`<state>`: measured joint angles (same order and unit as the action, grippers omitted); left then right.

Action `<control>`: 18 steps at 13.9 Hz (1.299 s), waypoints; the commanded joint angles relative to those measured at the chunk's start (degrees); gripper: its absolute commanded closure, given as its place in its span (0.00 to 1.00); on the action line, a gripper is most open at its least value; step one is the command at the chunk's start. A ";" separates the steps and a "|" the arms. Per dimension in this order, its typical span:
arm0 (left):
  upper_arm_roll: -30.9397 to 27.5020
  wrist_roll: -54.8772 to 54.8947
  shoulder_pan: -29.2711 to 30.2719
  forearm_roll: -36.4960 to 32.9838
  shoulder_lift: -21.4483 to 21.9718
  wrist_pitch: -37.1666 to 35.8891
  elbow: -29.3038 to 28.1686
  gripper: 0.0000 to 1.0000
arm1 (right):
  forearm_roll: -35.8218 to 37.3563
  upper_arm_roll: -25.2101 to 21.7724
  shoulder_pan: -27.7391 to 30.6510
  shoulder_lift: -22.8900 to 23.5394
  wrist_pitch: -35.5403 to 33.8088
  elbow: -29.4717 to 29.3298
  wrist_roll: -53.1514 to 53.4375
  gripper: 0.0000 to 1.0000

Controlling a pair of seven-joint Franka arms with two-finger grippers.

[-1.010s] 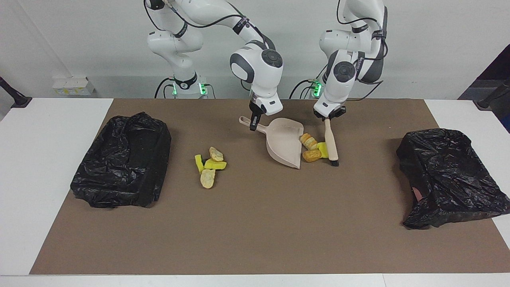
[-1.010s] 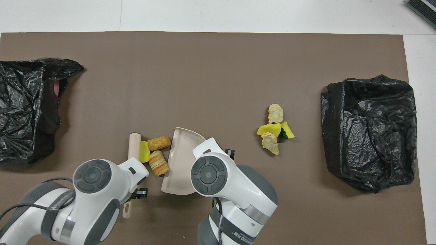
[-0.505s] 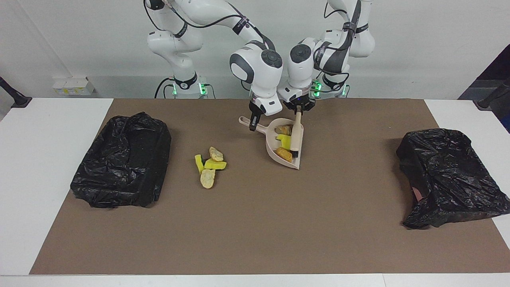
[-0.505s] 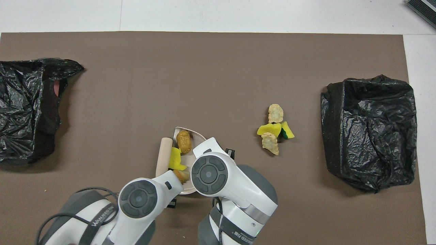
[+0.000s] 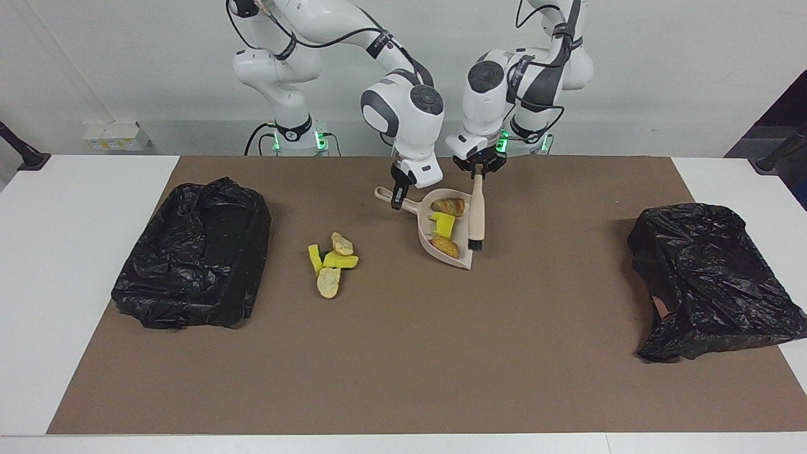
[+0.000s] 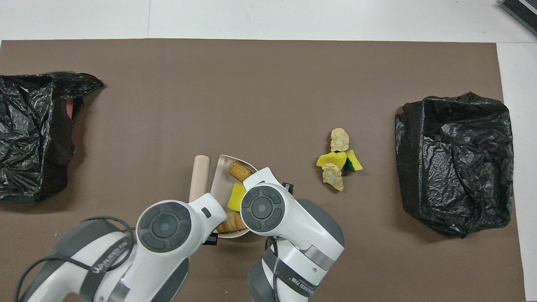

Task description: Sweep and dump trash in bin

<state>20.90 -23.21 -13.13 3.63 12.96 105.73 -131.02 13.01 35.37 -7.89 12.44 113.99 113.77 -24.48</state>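
Here the right end effector [image 5: 397,197] is clamped on the dustpan [image 5: 449,234] handle, and the left end effector [image 5: 478,169] grips the brush [image 5: 476,215] by its handle top, both low over the surface close to the robots. The pan's long axis runs from that handle out to its mouth, farther from the robots, with the brush alongside its rim and three trash pieces [image 5: 444,225] inside. The loose trash [image 5: 330,261] lies off toward the right arm's end, the right arm nearer it, and the bin [image 5: 192,263] lies past that.
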 commanded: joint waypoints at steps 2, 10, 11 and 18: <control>-0.59 -0.08 -0.06 2.76 -0.04 -4.48 2.88 1.00 | 0.27 0.23 1.73 -1.00 -0.60 -0.74 0.14 1.00; 7.62 -6.38 -1.90 9.99 4.62 1.83 -5.45 1.00 | -11.60 -21.89 3.76 -16.03 -11.93 -4.52 -23.56 1.00; 10.80 -9.80 -1.90 10.51 5.23 4.46 -7.30 1.00 | -11.69 -25.49 3.76 -17.09 -13.77 -5.48 -26.55 1.00; 28.30 -23.00 -1.99 24.91 9.36 13.60 -13.62 1.00 | -3.91 -47.56 3.93 -17.27 -14.85 -7.60 -53.45 1.00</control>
<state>46.21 -43.46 -14.93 24.98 19.42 114.29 -140.17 5.04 -8.87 -3.93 -5.21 98.76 106.68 -72.40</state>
